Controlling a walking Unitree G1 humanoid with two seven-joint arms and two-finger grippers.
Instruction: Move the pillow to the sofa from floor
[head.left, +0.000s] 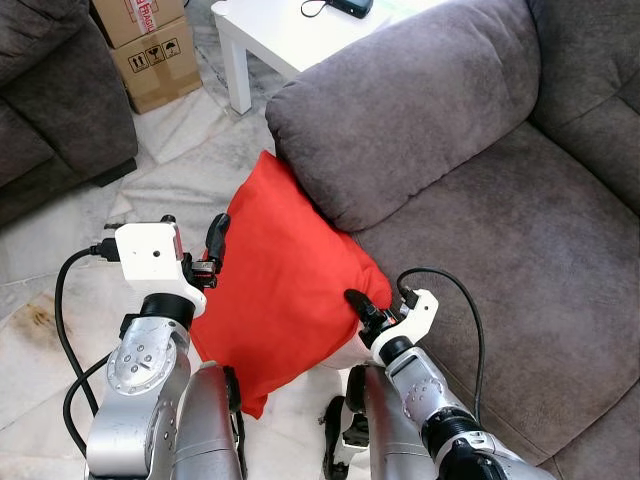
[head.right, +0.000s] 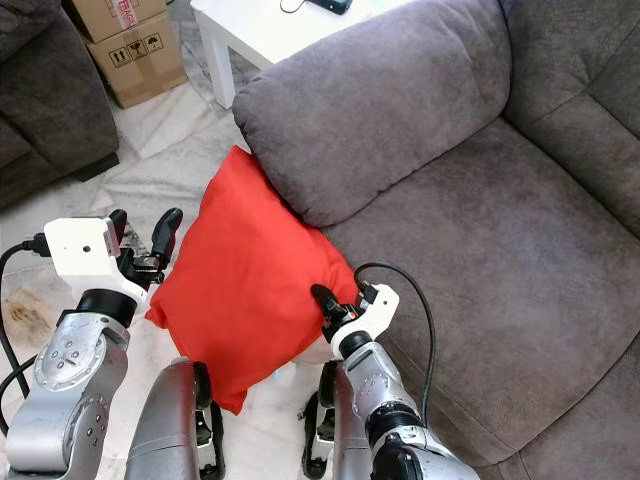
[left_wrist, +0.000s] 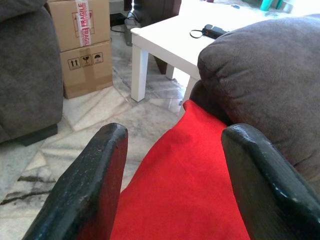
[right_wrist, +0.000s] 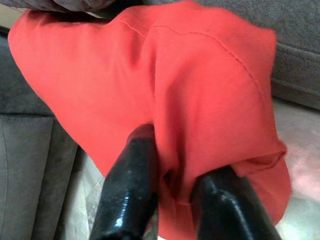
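The red pillow (head.left: 280, 280) stands tilted on the marble floor, its upper edge leaning against the grey sofa's armrest (head.left: 400, 110). My right gripper (head.left: 358, 303) is at the pillow's right corner, by the sofa's front. In the right wrist view its fingers (right_wrist: 132, 185) are shut on a fold of the red fabric (right_wrist: 165, 90). My left gripper (head.right: 141, 233) is open beside the pillow's left edge. In the left wrist view the pillow (left_wrist: 190, 175) lies between and beyond its two fingers (left_wrist: 85, 185).
The sofa seat (head.left: 520, 240) spreads to the right of the pillow. A white side table (head.left: 290, 35) with a small black item stands behind the armrest. Cardboard boxes (head.left: 155, 55) and a second dark sofa (head.left: 50, 100) are at the far left.
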